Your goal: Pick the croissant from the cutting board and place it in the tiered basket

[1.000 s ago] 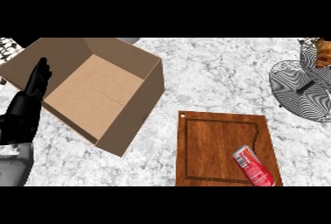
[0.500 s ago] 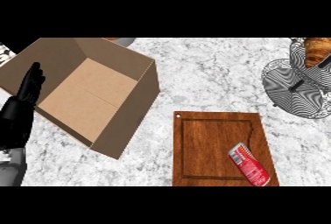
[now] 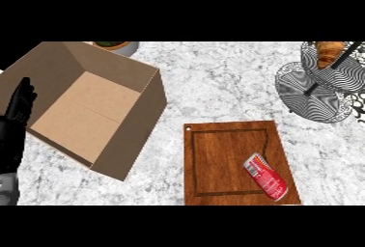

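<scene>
The golden croissant (image 3: 329,51) lies in the upper tier of the wire tiered basket (image 3: 314,96) at the top right of the head view, partly cut off by the view's edge. The wooden cutting board (image 3: 228,159) sits at lower middle and carries only a red soda can near its right side. My left hand (image 3: 17,113) rests open at the left edge, fingers up, beside the cardboard box. My right hand does not show.
A large open cardboard box (image 3: 89,106) fills the left part of the marble counter. Behind the box, at the top edge, stands a pale bowl (image 3: 118,46) with dark contents. The basket's black centre pole (image 3: 329,70) rises between its tiers.
Everything has slid leftward in the frame, bringing more of the basket and the croissant into sight. The left hand keeps its resting pose.
</scene>
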